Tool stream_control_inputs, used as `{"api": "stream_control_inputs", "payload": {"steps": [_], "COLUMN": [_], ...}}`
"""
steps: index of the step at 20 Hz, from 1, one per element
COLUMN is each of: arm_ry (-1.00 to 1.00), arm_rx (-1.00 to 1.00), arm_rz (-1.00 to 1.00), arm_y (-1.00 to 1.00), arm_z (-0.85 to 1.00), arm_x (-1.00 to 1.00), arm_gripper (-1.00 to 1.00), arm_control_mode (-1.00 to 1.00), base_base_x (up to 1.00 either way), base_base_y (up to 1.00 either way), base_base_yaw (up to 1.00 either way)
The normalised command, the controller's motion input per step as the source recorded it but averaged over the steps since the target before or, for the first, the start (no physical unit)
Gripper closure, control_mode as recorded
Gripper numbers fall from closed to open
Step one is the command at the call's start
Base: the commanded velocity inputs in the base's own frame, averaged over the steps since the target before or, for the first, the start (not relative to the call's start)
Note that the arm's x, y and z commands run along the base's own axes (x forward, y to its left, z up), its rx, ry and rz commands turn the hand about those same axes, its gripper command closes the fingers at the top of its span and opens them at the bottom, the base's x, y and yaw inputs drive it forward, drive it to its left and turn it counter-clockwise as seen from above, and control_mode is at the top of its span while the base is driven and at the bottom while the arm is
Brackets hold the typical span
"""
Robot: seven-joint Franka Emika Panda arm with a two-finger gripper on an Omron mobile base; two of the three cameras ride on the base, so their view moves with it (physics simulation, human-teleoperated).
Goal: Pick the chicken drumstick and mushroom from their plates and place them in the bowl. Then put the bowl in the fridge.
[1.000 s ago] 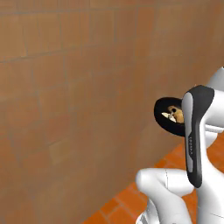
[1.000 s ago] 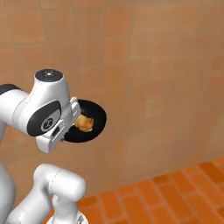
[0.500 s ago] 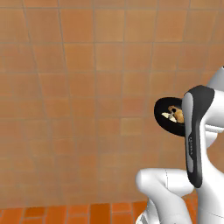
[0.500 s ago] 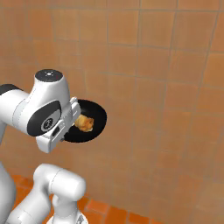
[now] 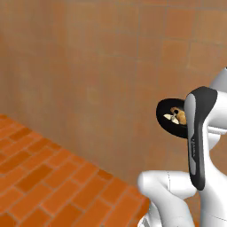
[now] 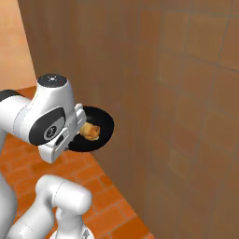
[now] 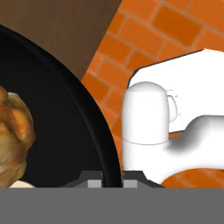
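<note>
Swung round with the base, both base views now take in an orange brick floor below the brown tiled wall, while the bowl sits where it did against the arm.

From the hand view, the gripper is clamped on the bowl's black rim, one fingertip inside and one outside. The chicken drumstick lies inside, with a pale sliver of the mushroom at the bottom edge. In the left base view the mushroom shows cream beside the drumstick; in the right base view, the drumstick shows golden in the bowl held up beside the wall.
</note>
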Motion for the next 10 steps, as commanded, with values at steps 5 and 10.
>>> {"api": "stream_control_inputs", "payload": {"steps": [5, 10], "arm_ry": [0.00, 0.00], "arm_rx": [0.00, 0.00], "arm_rz": [0.00, 0.00], "arm_y": [0.00, 0.00], "arm_z": [0.00, 0.00], "arm_x": [0.00, 0.00], "arm_gripper": [1.00, 1.00], "arm_control_mode": [1.00, 1.00], "base_base_x": [0.00, 0.20], "base_base_y": [0.00, -0.02], "base_base_yaw": [1.00, 0.98]}}
